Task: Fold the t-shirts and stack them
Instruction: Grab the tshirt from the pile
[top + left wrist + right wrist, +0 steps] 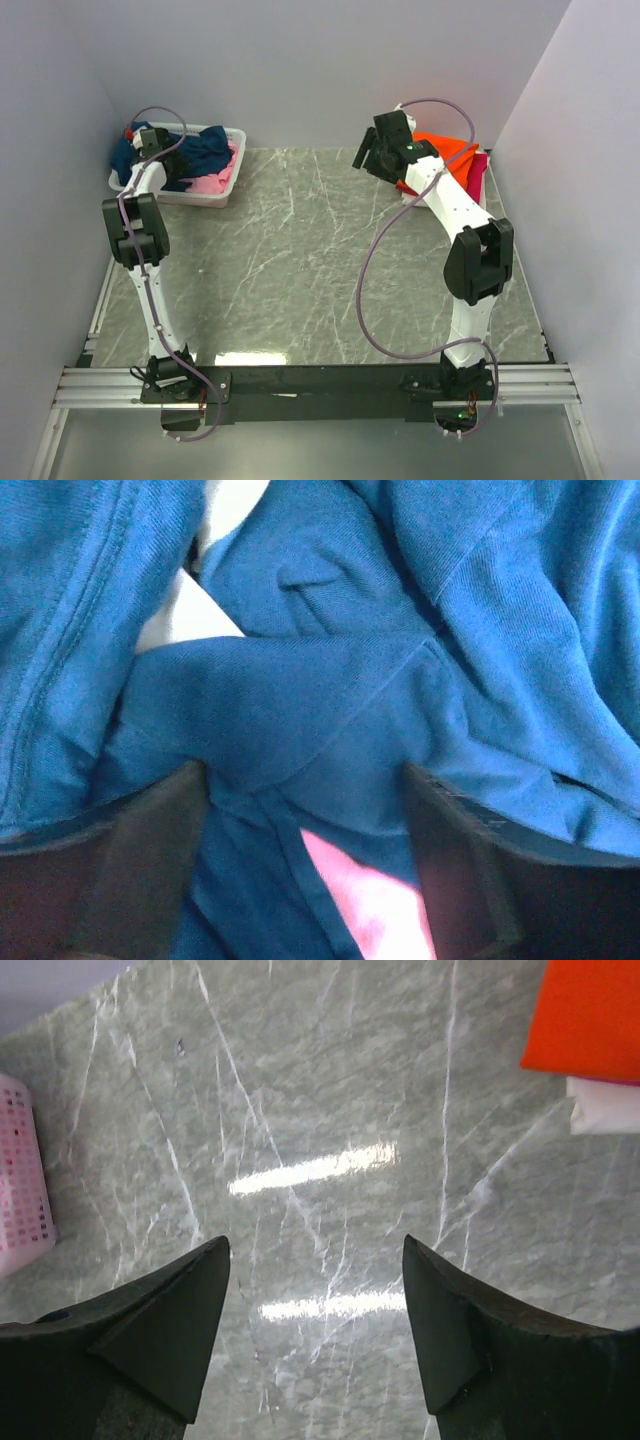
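Observation:
A dark navy t-shirt [205, 150] lies crumpled over a pink t-shirt [215, 182] in the white basket [233, 163] at the back left. My left gripper [152, 143] is down in that basket. In the left wrist view the left gripper [305, 780] has its jaws wide apart, pressed into the navy t-shirt [300, 680], with a fold between them and the pink t-shirt [375, 905] showing below. At the back right sits a pile with an orange t-shirt [445, 150] over a magenta t-shirt [478, 170]. My right gripper [365, 155] hovers open beside it, nothing between its fingers.
The right wrist view shows the right gripper [315, 1250] over bare marble table [330, 1090], with the orange t-shirt [590, 1015] and a white cloth edge [605, 1110] at the upper right and the basket [20, 1185] at the left edge. Walls enclose the table on three sides.

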`<state>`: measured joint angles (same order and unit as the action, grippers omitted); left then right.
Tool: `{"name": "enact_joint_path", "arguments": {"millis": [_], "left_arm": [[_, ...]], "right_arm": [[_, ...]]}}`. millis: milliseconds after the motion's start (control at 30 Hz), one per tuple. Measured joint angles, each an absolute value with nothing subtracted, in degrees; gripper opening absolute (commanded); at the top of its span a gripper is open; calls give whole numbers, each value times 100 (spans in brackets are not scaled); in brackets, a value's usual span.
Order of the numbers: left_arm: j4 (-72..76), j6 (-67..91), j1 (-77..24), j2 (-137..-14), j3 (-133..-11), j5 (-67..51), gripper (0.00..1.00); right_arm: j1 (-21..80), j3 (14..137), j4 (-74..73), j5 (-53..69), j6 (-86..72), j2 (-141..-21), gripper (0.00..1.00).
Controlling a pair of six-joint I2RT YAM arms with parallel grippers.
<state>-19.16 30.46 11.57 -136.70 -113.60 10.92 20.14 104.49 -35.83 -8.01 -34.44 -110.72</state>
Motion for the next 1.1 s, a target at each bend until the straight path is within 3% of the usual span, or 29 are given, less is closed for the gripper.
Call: {"name": "enact_joint_path", "arguments": {"millis": [167,200,300,367,600,733,867,1100], "left_arm": [[-1927,3028,1146,-13863,-11607,1083,56],[-1938,3024,1146,-13874,-11646,1083,41],[-1994,3046,1144,-13893,-11810,1087,17],[-2001,3061,1138,-13893,-11902,1085,11],[-2001,3089,1122,-13834,-11990,1081,0],[-2003,3089,1116,-13668,-11992,1074,0],[-1997,3089,1096,-13378,-11992,1052,11],[-1992,3098,1068,-13039,-11992,1004,13]], "right_arm": [[1833,10785,-3691,-781,-3417,-11286,76],[1809,10809,-3691,-781,-3420,-11319,76],[1750,10868,-3723,-729,-3417,-11408,76],[1728,10927,-3763,-676,-3411,-11474,76],[1719,11072,-3817,-537,-3354,-11557,76],[1699,11072,-3811,-467,-3347,-11557,76],[1688,11155,-3815,-360,-3312,-11622,76],[1673,11198,-3809,-250,-3247,-11664,76]]}}
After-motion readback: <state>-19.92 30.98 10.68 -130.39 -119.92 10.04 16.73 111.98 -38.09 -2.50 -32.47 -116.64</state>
